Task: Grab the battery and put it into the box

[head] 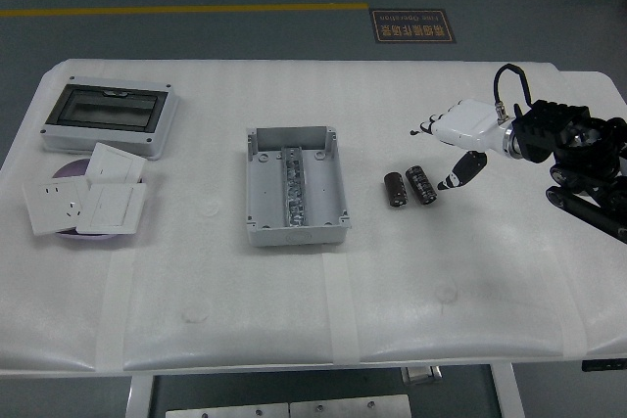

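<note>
Risk of knocking the neighbouring cylinder with white robot hand [449,149], fingers spread and empty, right of centre, just beside two dark cylindrical batteries [420,185] lying side by side, well apart from open grey plastic box [295,186] mid-frame.

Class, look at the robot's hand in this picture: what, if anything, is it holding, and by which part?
Nothing is held. The right hand is open, just right of the two batteries, not touching them.
</note>
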Controlling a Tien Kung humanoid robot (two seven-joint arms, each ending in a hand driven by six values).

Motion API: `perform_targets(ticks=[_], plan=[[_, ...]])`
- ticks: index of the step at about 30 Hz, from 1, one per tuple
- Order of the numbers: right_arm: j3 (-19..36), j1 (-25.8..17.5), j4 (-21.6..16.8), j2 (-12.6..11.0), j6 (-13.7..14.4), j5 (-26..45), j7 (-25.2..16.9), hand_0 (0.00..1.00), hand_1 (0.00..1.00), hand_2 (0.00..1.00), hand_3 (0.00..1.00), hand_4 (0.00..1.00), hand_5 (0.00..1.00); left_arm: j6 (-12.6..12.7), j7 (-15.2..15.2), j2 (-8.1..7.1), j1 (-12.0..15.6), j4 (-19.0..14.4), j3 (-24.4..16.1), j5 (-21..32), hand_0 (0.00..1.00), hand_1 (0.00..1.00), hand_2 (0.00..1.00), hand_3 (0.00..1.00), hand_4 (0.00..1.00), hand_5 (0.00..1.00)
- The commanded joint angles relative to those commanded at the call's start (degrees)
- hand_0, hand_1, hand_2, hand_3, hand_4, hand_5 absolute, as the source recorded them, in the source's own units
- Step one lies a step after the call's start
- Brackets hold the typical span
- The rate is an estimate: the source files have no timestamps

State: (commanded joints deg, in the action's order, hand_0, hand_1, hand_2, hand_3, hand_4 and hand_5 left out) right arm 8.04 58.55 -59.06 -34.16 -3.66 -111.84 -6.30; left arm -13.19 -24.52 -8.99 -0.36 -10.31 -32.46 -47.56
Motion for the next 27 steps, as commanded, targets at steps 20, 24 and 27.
perform_targets(ticks=[20,24,27], plan=[[-2.5,-1.9,0.3,-0.5,2.5,4.0,1.3,0.709,0.685,0.932,0.981,0.998,0.601,-3.4,-0.1,-0.72,-0.3,0.0,-2.9,-0.9,0.702,0.676,0.504,0.563,0.602,0.129],[-2.4,-1.9,0.9,0.1,2.1,4.2,1.2,0.709,0.687,0.933,0.981,0.998,0.596,-4.1,0.5,-0.54,-0.3,0.0,-3.0,0.0,0.704,0.677,0.504,0.564,0.603,0.133],[-2.4,-2.0,0.8,0.2,2.2,4.5,1.2,0.708,0.686,0.932,0.980,0.998,0.604,-3.8,1.0,-0.87,-0.7,0.0,-2.6,0.6,0.707,0.680,0.508,0.572,0.624,0.147]])
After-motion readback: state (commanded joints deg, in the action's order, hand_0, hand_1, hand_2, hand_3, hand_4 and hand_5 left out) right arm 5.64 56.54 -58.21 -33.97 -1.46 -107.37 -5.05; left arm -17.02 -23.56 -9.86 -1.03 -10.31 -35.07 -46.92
